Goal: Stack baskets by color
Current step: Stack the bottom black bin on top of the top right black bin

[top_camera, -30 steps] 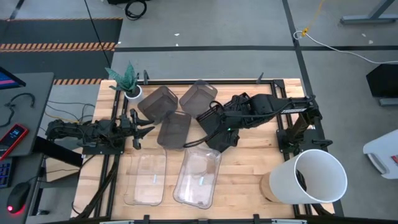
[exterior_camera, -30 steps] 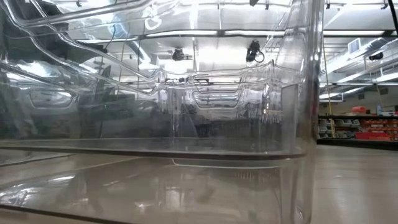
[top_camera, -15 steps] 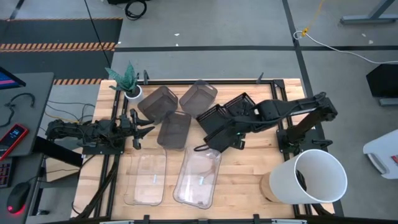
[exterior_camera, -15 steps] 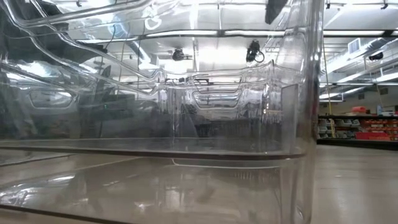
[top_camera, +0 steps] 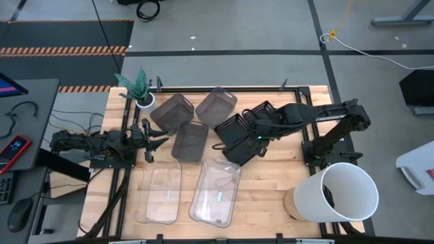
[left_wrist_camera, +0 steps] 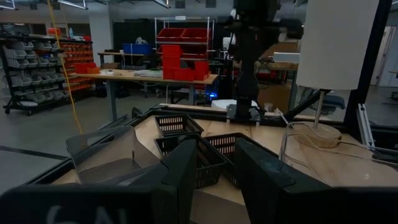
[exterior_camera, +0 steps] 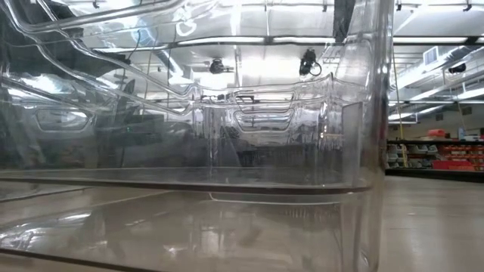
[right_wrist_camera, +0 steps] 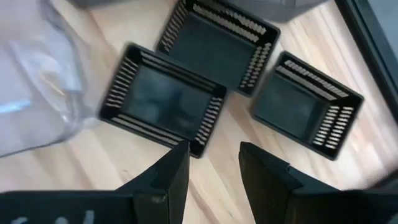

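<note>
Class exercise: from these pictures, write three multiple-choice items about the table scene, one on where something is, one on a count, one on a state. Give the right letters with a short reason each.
1. Where does the white lamp stand in the high view?
A. beside the plant pot
B. at the table's near right corner
C. among the grey baskets

2. How many black baskets does the right wrist view show?
A. one
B. five
C. three

3. How does the right gripper stand?
A. open and empty, above the black baskets
B. shut on a clear basket
C. inside the lampshade

Answers: 1 B, the lamp stands by the right arm's base; 2 C, three lie separately on the wood; 3 A, bare wood shows between its fingers.
</note>
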Available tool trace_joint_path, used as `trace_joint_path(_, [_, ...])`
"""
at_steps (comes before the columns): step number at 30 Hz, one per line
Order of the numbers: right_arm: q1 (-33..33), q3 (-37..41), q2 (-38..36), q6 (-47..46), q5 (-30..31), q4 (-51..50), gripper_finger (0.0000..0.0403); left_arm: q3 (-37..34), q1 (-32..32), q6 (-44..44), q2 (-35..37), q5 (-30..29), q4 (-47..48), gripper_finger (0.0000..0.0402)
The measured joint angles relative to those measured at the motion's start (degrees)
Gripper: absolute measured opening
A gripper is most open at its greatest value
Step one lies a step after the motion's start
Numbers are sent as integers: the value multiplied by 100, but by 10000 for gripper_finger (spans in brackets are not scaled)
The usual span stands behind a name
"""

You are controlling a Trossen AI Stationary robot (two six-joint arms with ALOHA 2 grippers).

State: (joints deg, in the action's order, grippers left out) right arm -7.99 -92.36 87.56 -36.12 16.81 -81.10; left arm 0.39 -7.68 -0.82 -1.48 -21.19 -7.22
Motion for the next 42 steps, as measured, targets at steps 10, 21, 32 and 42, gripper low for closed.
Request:
trace_joint_path(10, [695,191,800,56,-302,69,136,1,0,0,0,-2,0,117])
trace_joint_path(21, [826,2091,545,-459,-1093,1186,134,-1,0,0,0,0,0,117])
trace_joint_path(32, [979,2899,466,-588,-1189,2432,135,-1,1,-1,0,0,1,117])
trace_joint_path(42, [1191,3197,466,-467,-1056,2854,135,0,1,0,-1,0,1,117])
